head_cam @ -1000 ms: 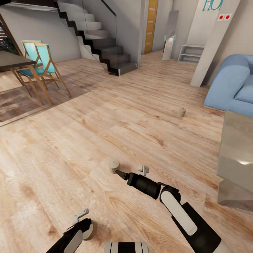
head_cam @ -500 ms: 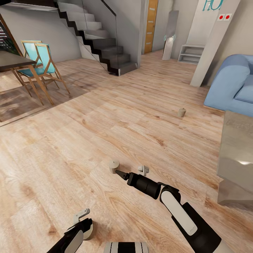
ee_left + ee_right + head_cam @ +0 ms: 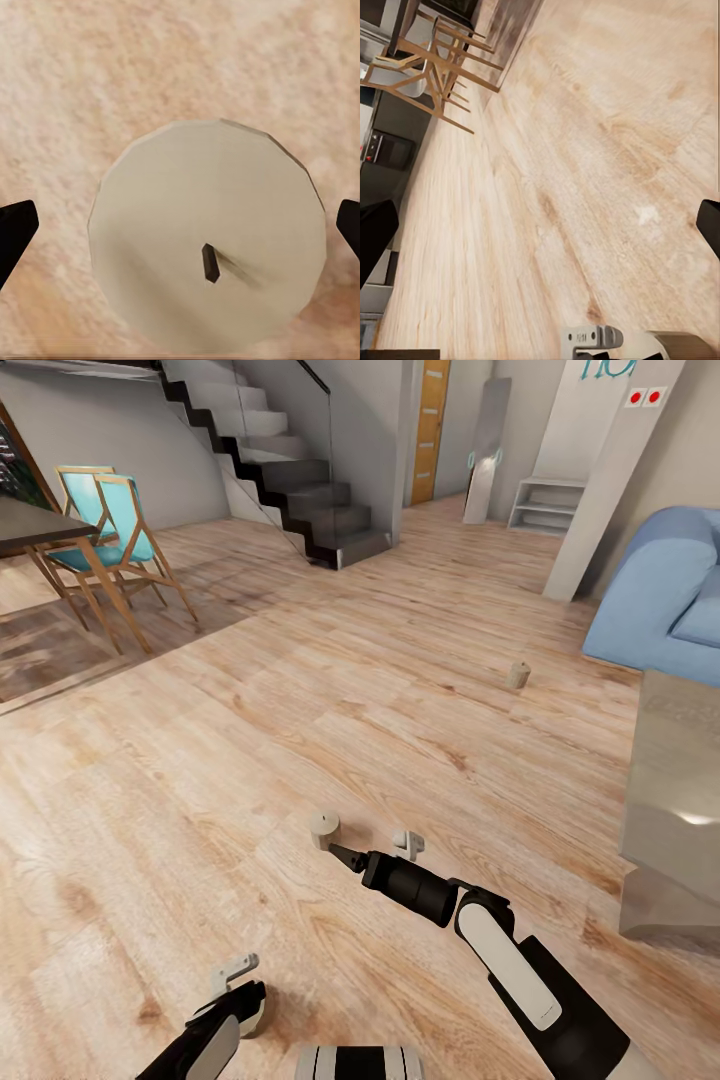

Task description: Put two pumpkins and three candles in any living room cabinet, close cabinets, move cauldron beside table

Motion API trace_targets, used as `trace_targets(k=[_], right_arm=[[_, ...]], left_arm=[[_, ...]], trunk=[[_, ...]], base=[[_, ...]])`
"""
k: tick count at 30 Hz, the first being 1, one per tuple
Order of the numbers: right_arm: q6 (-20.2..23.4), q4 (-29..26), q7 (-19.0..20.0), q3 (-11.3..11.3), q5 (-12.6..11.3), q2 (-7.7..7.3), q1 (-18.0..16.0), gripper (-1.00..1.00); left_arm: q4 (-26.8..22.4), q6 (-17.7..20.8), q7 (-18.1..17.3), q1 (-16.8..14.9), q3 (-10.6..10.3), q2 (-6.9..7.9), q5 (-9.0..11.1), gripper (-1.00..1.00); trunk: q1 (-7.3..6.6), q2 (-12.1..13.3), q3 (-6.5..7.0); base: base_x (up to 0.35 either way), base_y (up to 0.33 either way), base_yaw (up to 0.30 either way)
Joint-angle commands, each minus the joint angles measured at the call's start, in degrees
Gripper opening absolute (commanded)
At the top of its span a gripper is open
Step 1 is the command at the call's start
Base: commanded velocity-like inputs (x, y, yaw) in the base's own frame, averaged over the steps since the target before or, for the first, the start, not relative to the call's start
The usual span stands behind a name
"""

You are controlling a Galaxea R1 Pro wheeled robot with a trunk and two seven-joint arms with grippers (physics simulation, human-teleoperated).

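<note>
Three beige candles stand on the wooden floor. One candle (image 3: 323, 828) is just beyond the tip of my right gripper (image 3: 375, 850), which is open and holds nothing. A second candle (image 3: 517, 674) stands far off towards the sofa. The third candle (image 3: 251, 1015) sits under my left gripper (image 3: 238, 988). In the left wrist view this candle (image 3: 206, 244) shows from above with its wick, between the two dark fingertips (image 3: 15, 232), which stand wide apart and do not touch it. The pumpkins, cabinet and cauldron are out of view. The grey coffee table (image 3: 680, 780) is at the right edge.
A blue sofa (image 3: 660, 600) stands behind the coffee table. A dark dining table (image 3: 30, 525) with teal chairs (image 3: 110, 530) is at the far left. Stairs (image 3: 300, 480) and a low white shelf (image 3: 545, 510) are at the back. Open floor lies between them.
The whole picture has shifted slightly, so the camera has moved. The left arm has moved slightly to the right over its candle, while the right arm and the candles keep their places relative to each other.
</note>
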Motion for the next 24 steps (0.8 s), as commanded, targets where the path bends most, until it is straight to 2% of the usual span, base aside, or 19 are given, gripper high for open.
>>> trace_targets(k=[1, 13, 17, 24], right_arm=[[0.12, -0.02, 0.05, 0.03, -0.17, -0.02, -0.04, 1.00], [0.12, -0.08, 0.05, 0.03, -0.17, -0.01, -0.04, 1.00], [0.12, -0.10, 0.05, 0.03, -0.17, -0.01, -0.04, 1.00], [0.12, -0.10, 0.05, 0.03, -0.17, -0.02, -0.04, 1.00]], left_arm=[[-0.13, 0.20, 0.50, -0.02, -0.46, 0.04, 0.20, 1.00], [-0.13, 0.15, 0.28, -0.02, -1.20, -0.03, 0.09, 1.00], [-0.13, 0.12, 0.27, -0.02, -3.45, -0.36, 0.06, 1.00], [-0.13, 0.07, 0.33, -0.02, -4.45, -0.38, 0.42, 1.00]], trunk=[[-0.01, -0.02, -0.05], [-0.01, -0.02, -0.05], [-0.01, -0.02, -0.05], [-0.01, -0.02, -0.05]], base=[[0.000, 0.000, 0.000], [0.000, 0.000, 0.000], [0.000, 0.000, 0.000], [0.000, 0.000, 0.000]])
